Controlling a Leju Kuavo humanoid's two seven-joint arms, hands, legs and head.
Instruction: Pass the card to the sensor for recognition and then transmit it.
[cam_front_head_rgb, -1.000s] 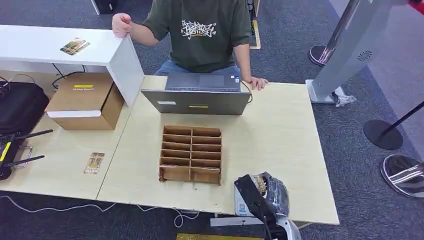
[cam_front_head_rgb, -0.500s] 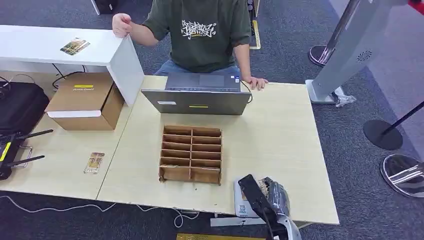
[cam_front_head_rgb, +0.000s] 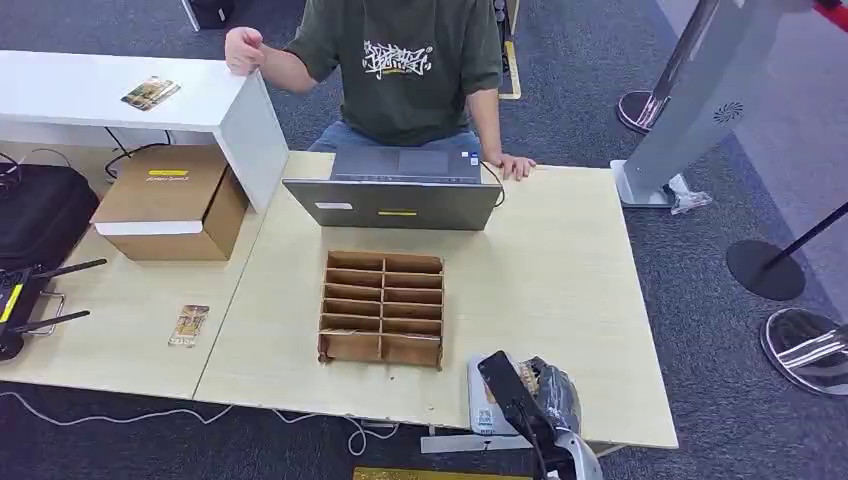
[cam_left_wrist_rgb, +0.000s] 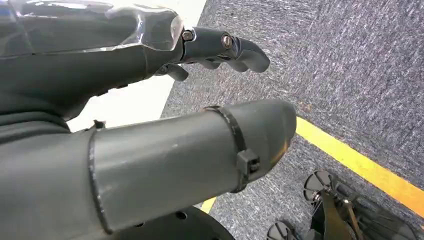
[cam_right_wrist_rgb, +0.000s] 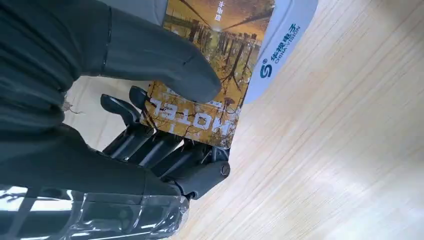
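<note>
My right hand pinches the card between thumb and fingers. It is an amber landscape print lettered "HOTEL", lying flat over the white sensor, a rounded pad with a blue logo, low and right of centre on the bench in the head view.

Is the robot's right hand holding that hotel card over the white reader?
Yes: in the right wrist view the right hand pinches the card between thumb and fingers, and it overlaps the white reader.
</note>
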